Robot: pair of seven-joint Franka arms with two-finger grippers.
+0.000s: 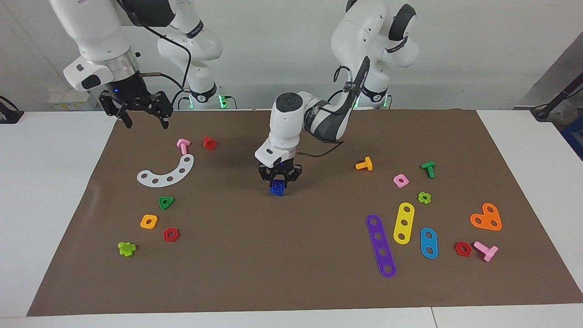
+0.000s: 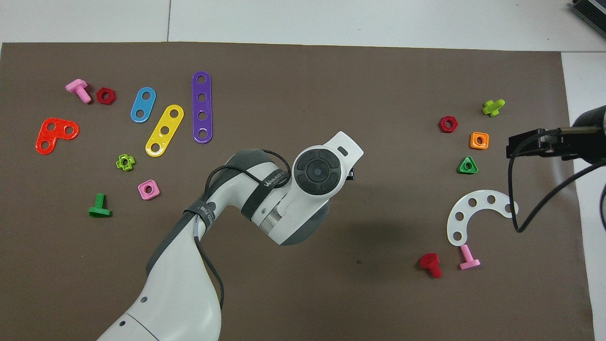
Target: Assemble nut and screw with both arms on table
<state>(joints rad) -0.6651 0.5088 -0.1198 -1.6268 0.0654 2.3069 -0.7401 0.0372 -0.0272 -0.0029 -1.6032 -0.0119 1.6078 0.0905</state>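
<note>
The left gripper (image 1: 279, 178) stands low over the middle of the brown mat (image 1: 291, 282), its fingers narrowed around a small dark blue piece (image 1: 277, 187) that rests on, or just above, the mat. In the overhead view the arm's wrist covers it entirely. We cannot tell from the facing view whether this blue piece is the nut, the screw, or the two already together; only a blocky blue form shows beneath the fingertips.

We judge the piece to be moulded plastic — light, rigid, smooth-faced and therefore somewhat slippery under metal or rubber pads. It should not deform or break under a firm pinch, but it may twist out if taken on a rounded corner. The better hold, in our view, is across two flat, parallel sides, leaving the threaded end or centre hole free for mating.

The right gripper (image 1: 139, 109) waits in the air over the mat's edge at the right arm's end of the table, fingers spread wide and empty.

Around them lie other toy parts of the same glossy plastic: a pink bolt (image 1: 183, 146) and a red bolt (image 1: 209, 143) near a white curved strip (image 1: 166, 173) pierced with round holes, and flat perforated bars — purple (image 1: 380, 246), yellow (image 1: 403, 222) — toward the left arm's end. The mat looks matt and offers some friction.
</note>
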